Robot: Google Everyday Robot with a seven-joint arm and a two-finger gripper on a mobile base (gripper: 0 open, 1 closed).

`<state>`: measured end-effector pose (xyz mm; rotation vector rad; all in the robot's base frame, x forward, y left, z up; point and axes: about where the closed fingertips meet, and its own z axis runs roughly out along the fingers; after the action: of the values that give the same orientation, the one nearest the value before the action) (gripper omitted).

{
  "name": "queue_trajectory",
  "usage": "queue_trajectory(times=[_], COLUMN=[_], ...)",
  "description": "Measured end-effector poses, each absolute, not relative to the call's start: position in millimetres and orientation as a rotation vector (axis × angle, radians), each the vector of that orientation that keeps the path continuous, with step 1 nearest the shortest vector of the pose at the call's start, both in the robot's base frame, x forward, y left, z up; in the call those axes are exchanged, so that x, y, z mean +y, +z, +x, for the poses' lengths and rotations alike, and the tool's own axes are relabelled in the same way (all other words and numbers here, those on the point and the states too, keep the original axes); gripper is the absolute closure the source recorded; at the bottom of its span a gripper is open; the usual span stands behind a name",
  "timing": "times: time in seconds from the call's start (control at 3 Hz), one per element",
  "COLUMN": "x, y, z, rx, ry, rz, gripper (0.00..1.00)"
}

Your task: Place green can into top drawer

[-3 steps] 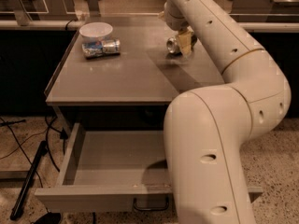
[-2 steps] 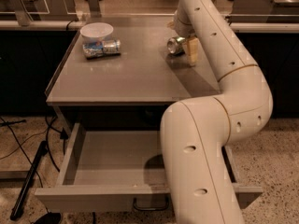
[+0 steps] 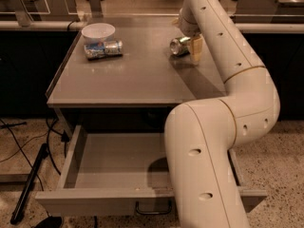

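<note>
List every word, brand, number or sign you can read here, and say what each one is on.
No text here can be read.
Blue-and-white can, lying beside the white bowl: printed markings, too blurred to read.
Green can, lying on the tabletop at the gripper: no legible label.
Top drawer, pulled open: no markings seen.

The table (image 3: 137,75) bears a white bowl (image 3: 98,32), blue-and-white can (image 3: 103,49) and, seemingly, the green can (image 3: 178,46) at the tool (image 3: 188,47).
</note>
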<state>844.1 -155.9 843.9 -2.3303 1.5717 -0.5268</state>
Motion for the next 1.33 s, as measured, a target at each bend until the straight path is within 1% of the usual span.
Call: queue_trajectory(times=[0.67, 1.0, 1.33], x=[-165.3, -168.8, -170.2], y=[855.0, 855.9, 855.0], z=[844.5, 845.3, 845.6], rx=[1.575, 1.572, 1.571], ry=[-0.572, -0.593, -0.6], rz=[-2.325, -2.339, -2.348], gripper=[0.0, 0.19, 0.43])
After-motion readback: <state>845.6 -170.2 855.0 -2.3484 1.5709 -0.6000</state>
